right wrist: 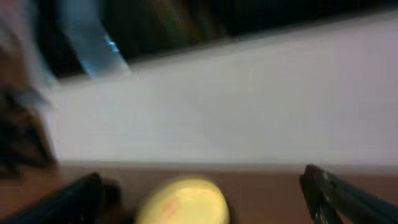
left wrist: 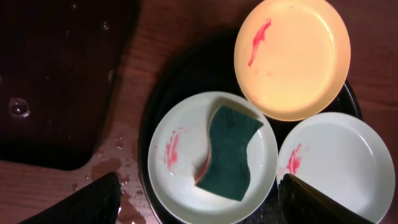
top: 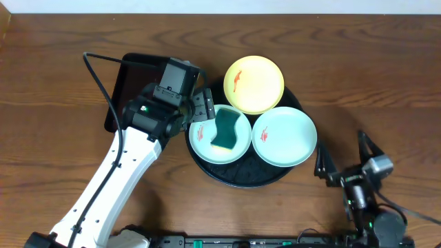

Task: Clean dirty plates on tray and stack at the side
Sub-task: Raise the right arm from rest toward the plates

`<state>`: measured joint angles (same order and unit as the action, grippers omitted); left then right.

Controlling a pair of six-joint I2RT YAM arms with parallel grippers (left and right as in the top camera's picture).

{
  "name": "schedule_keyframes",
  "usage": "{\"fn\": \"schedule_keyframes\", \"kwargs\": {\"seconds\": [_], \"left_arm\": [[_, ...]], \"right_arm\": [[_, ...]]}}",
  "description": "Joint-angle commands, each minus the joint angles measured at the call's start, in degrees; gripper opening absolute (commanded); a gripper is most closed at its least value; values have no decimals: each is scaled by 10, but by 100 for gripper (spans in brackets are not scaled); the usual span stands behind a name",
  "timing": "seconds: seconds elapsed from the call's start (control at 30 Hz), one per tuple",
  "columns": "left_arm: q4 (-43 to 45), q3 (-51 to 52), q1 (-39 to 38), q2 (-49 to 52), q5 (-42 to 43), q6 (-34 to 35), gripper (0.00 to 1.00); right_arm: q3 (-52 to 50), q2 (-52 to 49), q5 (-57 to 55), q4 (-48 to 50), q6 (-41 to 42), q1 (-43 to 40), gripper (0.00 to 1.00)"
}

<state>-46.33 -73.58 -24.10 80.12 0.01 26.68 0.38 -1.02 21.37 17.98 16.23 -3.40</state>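
Three plates sit on the round black tray (top: 242,180). The yellow plate (top: 254,84) is at the back with a red smear. The right mint plate (top: 284,137) has a red smear. The left mint plate (top: 201,146) holds a green sponge (top: 227,130) beside a red smear. My left gripper (top: 204,109) hovers open above the left plate; in the left wrist view its fingers (left wrist: 198,205) straddle that plate (left wrist: 180,186) and the sponge (left wrist: 231,152). My right gripper (top: 342,153) is open at the right, apart from the tray; its blurred view shows the yellow plate (right wrist: 183,202).
A rectangular black tray (top: 131,83) lies at the back left, partly under my left arm. Water drops wet the table beside it (left wrist: 121,180). The tray rim (left wrist: 146,124) shows in the left wrist view. Bare wood surrounds the tray.
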Motion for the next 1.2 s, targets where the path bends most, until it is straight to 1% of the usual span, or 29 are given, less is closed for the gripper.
{"fn": "schedule_keyframes", "kwargs": {"seconds": [0.0, 0.1, 0.17, 0.23, 0.33, 0.4, 0.47, 0.53, 0.6, 0.63, 0.7, 0.77, 0.87, 0.93, 0.97, 1.0, 1.03, 1.1, 1.17], "left_arm": [[-1, 1, 3, 4, -7, -12, 82], [-1, 1, 3, 4, -7, -12, 82], [-1, 1, 3, 4, -7, -12, 82], [-1, 1, 3, 4, -7, -12, 82], [-1, 1, 3, 4, -7, -12, 82], [-1, 1, 3, 4, -7, -12, 82], [-1, 1, 3, 4, -7, -12, 82], [-1, 1, 3, 4, -7, -12, 82], [-1, 1, 3, 4, -7, -12, 82], [-1, 1, 3, 4, -7, -12, 82], [-1, 1, 3, 4, -7, -12, 82], [-1, 1, 3, 4, -7, -12, 82], [-1, 1, 3, 4, -7, -12, 82], [-1, 1, 3, 4, -7, -12, 82], [-1, 1, 3, 4, -7, -12, 82], [-1, 1, 3, 4, -7, -12, 82], [-1, 1, 3, 4, -7, -12, 82], [-1, 1, 3, 4, -7, -12, 82], [-1, 1, 3, 4, -7, -12, 82]], "right_arm": [[-1, 5, 39, 122, 78, 5, 99], [2, 5, -15, 250, 78, 5, 99], [22, 5, -67, 305, 78, 5, 99], [51, 4, -79, 296, 76, 5, 99], [107, -12, -78, 255, 62, 5, 99], [143, -32, -68, 225, 31, 5, 99], [190, -65, -45, 171, -23, 5, 99], [249, -111, -4, 90, -59, 5, 99], [315, -164, 56, -13, -83, 4, 100], [357, -201, 97, -79, -93, 4, 99], [415, -265, 184, -148, -114, 4, 99], [445, -322, 281, -162, -116, 4, 99], [452, -388, 414, -147, -115, 5, 99], [452, -426, 472, -99, -95, 5, 99], [452, -440, 476, -74, -67, 5, 99], [452, -456, 475, -45, -22, 5, 99], [454, -480, 475, 2, 43, 5, 99], [461, -502, 476, 33, 95, 5, 99], [475, -521, 480, 34, 121, 5, 99]]}}
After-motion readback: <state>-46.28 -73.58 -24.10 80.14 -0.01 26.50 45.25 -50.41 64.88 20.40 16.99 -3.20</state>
